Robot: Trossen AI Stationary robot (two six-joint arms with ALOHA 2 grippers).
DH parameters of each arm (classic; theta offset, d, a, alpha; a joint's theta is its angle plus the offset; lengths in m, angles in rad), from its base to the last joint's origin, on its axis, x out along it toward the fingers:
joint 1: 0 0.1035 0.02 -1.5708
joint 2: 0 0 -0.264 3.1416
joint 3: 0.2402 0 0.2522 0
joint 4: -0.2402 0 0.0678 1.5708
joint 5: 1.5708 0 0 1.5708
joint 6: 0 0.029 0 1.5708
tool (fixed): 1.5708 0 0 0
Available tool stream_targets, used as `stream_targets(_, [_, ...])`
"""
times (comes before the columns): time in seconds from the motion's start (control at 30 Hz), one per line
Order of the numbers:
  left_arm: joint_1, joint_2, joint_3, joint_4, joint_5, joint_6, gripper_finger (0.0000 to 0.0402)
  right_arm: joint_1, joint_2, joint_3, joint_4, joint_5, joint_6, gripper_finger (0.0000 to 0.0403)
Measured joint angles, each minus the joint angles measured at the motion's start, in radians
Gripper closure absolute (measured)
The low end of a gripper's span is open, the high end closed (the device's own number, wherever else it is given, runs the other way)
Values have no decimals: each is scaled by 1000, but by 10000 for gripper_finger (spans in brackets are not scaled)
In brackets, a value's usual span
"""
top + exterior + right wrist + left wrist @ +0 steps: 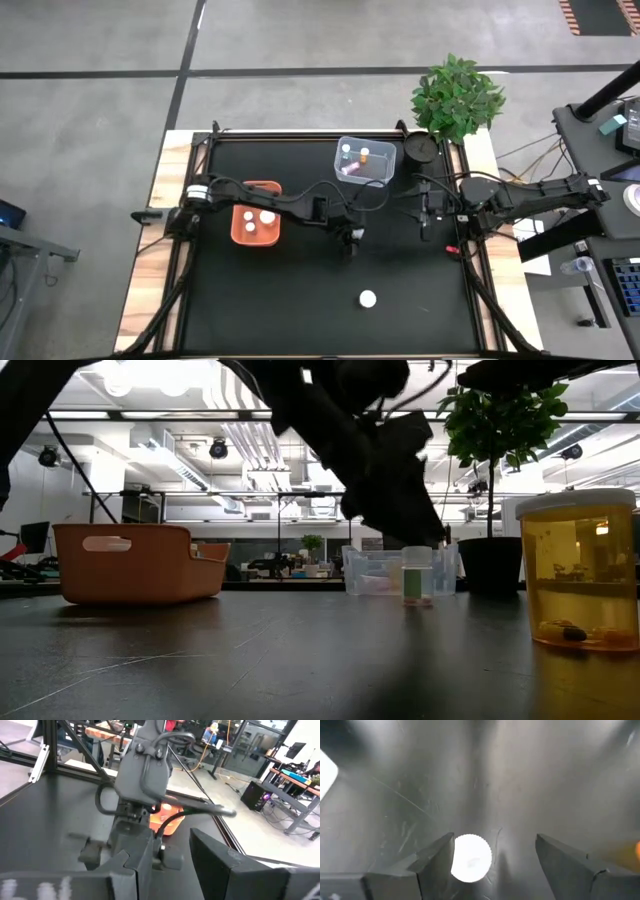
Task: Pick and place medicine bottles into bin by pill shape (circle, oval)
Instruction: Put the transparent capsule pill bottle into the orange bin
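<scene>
Landmark for all positions: the orange bin [256, 222], which sits on the left part of the black table mat [300, 290]. Three white-capped bottles [258, 221] lie inside the orange bin, seen from above as three white discs. The left gripper [354, 238] is down over the mat to the right of the orange bin, near the table centre, at the end of an arm that reaches across above the bin. In the left wrist view its fingers [437, 862] stand wide apart, and a white-capped bottle [471, 858] stands upright on the mat between them, its ribbed cap just beside one finger and clear of the other; whether the cap touches that finger cannot be told. In the low view this same bottle [417, 575] stands on the mat under the dark gripper. A clear bin [365, 161] lies farther right of the orange bin, toward the far edge, with small bottles inside. One more white-capped bottle [368, 298] stands alone on the mat, right of the orange bin and toward the near edge. An amber bottle [576, 568] stands close to the low camera. The right gripper [424, 213] waits with jaws open and empty, well right of the orange bin, beyond the clear bin.
</scene>
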Motion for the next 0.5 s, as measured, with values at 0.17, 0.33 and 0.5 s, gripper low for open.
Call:
stream_targets(0.17, [1, 21, 0, 23, -11, 12, 139, 0, 1, 0, 0, 0, 0, 283])
stream_targets(0.33, [2, 26, -1, 13, -36, 19, 139, 0, 2, 0, 0, 0, 0, 284])
stream_targets(0.5, [1, 27, 0, 16, -36, 31, 139, 0, 2, 0, 0, 0, 0, 284])
